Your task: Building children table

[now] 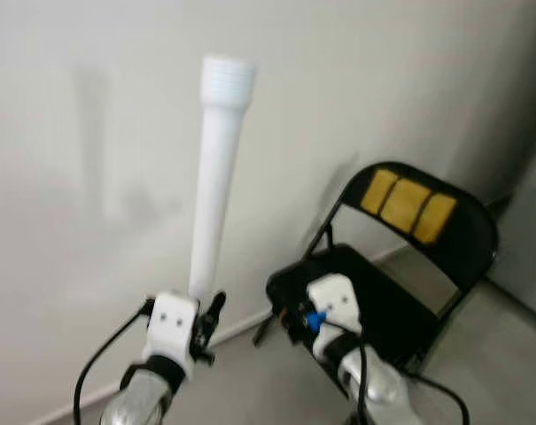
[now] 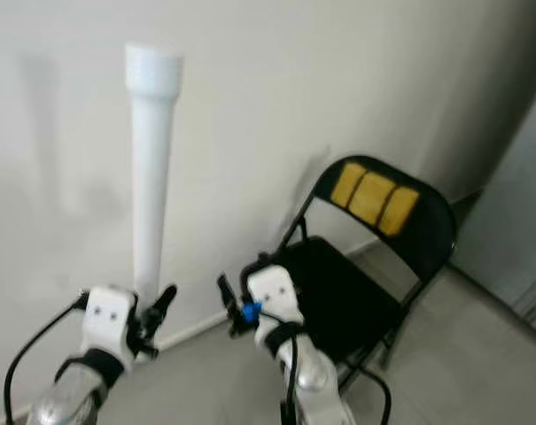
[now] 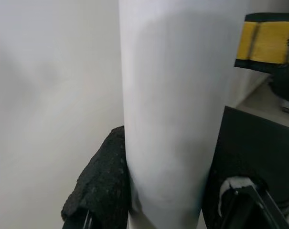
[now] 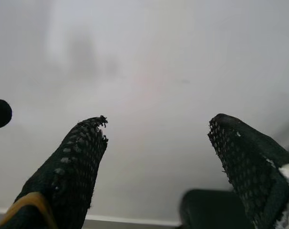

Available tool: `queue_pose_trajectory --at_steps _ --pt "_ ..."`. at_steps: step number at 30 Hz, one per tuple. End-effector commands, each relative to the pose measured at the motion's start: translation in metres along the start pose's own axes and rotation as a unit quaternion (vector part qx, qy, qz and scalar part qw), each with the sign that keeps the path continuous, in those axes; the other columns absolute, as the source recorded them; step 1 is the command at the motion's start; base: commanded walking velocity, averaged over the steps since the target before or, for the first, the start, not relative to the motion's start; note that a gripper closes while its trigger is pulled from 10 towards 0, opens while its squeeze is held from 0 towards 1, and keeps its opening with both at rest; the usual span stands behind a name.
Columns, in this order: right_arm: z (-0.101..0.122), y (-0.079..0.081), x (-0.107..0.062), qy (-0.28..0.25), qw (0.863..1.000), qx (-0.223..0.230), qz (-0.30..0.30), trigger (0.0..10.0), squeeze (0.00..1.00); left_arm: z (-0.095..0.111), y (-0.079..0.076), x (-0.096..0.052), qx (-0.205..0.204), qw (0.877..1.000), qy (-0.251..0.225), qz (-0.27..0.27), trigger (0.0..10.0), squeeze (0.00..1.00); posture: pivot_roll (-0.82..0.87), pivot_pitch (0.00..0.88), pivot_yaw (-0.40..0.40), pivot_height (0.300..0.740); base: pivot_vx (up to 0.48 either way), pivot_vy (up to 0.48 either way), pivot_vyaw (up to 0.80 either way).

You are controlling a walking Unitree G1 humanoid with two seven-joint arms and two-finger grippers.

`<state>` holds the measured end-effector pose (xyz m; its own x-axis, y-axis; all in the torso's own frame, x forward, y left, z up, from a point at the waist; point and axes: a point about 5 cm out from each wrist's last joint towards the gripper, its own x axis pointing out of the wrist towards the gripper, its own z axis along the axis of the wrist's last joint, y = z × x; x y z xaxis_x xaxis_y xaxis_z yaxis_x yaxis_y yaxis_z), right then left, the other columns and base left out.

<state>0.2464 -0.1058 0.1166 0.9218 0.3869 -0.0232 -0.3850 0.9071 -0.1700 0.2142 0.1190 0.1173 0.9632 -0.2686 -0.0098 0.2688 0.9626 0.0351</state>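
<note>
A long white table leg (image 1: 216, 177) stands upright in front of the wall, its ribbed threaded end at the top. My left gripper (image 1: 201, 312) is shut on the leg's lower end; in the left wrist view the leg (image 3: 173, 119) sits tight between the black fingers (image 3: 103, 186). My right gripper (image 2: 238, 285) is raised to the right of the leg, apart from it, and stands open. The right wrist view shows its fingertips (image 4: 87, 143) spread wide with nothing between them, facing the pale wall.
A black folding chair (image 1: 467, 235) with yellow stripes on its backrest stands against the wall at the right, just behind my right gripper. The plain wall (image 1: 90, 133) is close ahead. Grey floor (image 1: 250, 381) lies below, with a baseboard along the wall.
</note>
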Motion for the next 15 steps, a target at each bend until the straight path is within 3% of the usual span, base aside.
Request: queue_pose_trajectory --at_steps 1,15 --pt "-0.0020 -0.0022 -0.0002 0.001 1.000 0.007 0.000 10.0 0.00 0.0004 -0.0001 0.0001 0.005 1.000 -0.001 0.001 10.0 0.00 -0.01 0.000 -0.034 0.740 0.000 0.000 0.80" --pt "-0.0011 0.0029 0.0048 -0.006 0.999 0.006 0.032 10.0 0.00 0.0009 0.0009 0.0017 0.016 1.000 -0.001 -0.001 10.0 0.00 -0.01 0.018 -0.037 0.740 0.000 0.000 0.80"
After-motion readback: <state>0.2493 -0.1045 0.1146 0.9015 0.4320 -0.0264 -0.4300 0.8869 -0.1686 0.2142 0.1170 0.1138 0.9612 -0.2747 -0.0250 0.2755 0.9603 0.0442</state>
